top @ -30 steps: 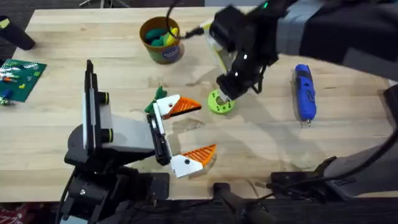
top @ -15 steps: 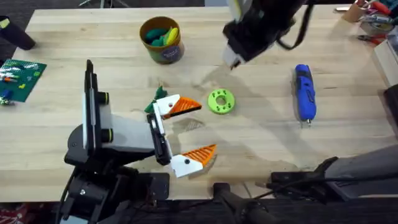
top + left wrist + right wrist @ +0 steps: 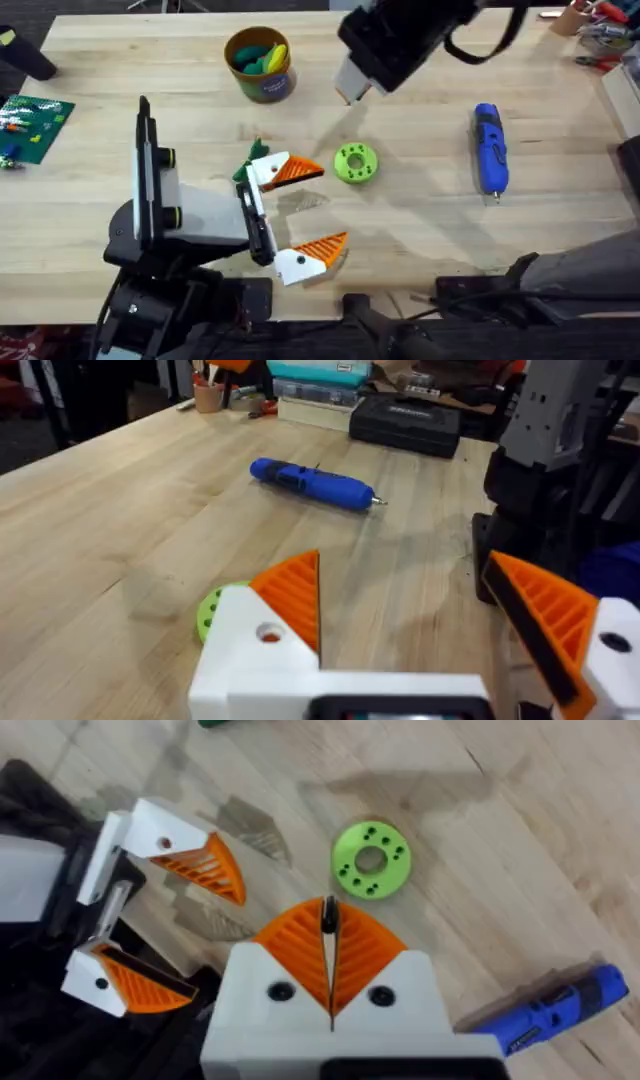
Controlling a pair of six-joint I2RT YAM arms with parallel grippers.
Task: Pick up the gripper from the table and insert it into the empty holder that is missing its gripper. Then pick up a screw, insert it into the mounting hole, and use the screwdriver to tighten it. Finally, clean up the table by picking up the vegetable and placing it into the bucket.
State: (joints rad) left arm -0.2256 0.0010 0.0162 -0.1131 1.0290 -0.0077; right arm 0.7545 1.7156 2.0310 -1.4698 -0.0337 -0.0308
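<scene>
Overhead, the brown bucket (image 3: 260, 64) holds toys. The right wrist view shows the right gripper (image 3: 328, 960) pressed together, raised above the green disc (image 3: 370, 859); the left gripper (image 3: 300, 215) rests spread.

Left pincer (image 3: 300, 213) agape, right pincer (image 3: 329, 955) closed.

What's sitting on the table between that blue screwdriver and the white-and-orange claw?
In the overhead view, a lime-green ring lies between the screwdriver and the left end effector.

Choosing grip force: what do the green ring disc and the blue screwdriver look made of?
Green ring disc: likely matte, 3D-printed plastic, judging by its uniform lime colour and crisp holes. Screwdriver: smooth, glossy blue plastic body, with a short metal tip.
</scene>
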